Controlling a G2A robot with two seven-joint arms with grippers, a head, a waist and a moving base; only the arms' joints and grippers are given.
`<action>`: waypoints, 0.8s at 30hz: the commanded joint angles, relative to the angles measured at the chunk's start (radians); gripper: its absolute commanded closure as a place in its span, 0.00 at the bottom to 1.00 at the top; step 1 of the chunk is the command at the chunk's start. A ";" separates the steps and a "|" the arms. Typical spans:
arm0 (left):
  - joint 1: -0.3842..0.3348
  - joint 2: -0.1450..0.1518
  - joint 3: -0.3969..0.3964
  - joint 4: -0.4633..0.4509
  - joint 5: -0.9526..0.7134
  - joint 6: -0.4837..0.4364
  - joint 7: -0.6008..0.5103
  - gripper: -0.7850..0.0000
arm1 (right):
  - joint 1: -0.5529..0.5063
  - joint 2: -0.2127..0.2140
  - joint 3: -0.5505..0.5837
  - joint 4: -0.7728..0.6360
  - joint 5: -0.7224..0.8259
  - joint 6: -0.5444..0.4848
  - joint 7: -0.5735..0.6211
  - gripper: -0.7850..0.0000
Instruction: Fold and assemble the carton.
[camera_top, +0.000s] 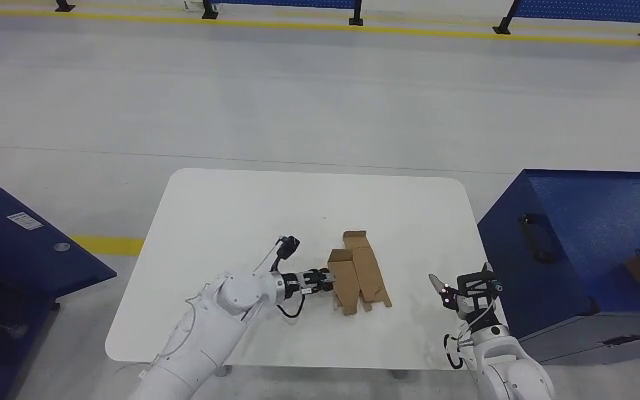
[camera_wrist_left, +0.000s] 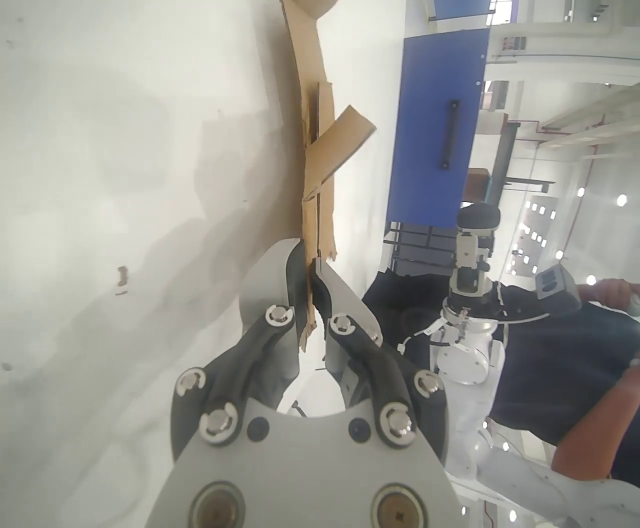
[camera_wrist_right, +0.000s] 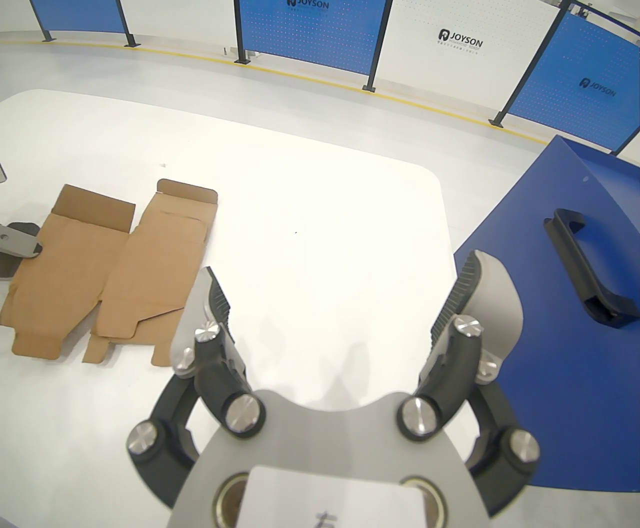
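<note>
1. The white table (camera_top: 250, 220) is carrying the carton (camera_top: 358, 275), which is lying flattened on the half nearest the robot.
2. A blue cabinet (camera_top: 570, 250) with a black handle is standing off the table, well apart from the carton on the carton's right side.
3. The carton is lying as a brown sheet of two creased panels side by side, with short flaps at both ends. From the right wrist camera these panels are looking almost flat. From the left wrist camera, which is sighting low along the sheet, one flap is standing up at a slant off the rest.
4. The left gripper (camera_wrist_left: 306, 260) is sitting at the carton's left edge with its jaws drawn in to a narrow slit. It is pinching the cardboard rim between both pads, and the left wrist camera is showing the edge caught there. The top camera is only showing the fingers meeting the carton's edge.
5. The right gripper (camera_wrist_right: 340, 265) is hanging above bare tabletop, well apart from the carton, between the carton and the blue cabinet. Its jaws are spread wide and are gripping and touching nothing.
</note>
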 joint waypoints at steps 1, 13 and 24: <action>0.005 0.006 -0.017 -0.019 -0.010 -0.042 -0.018 1.00 | 0.007 0.000 0.013 0.000 0.034 -0.022 0.008 0.00; 0.217 0.093 -0.219 -0.377 -0.088 -0.182 -0.245 1.00 | 0.275 0.039 0.139 0.144 1.102 -0.343 1.038 0.00; 0.286 0.113 -0.230 -0.469 -0.097 -0.157 -0.275 1.00 | 0.451 0.049 0.007 0.407 1.589 -0.330 1.476 0.00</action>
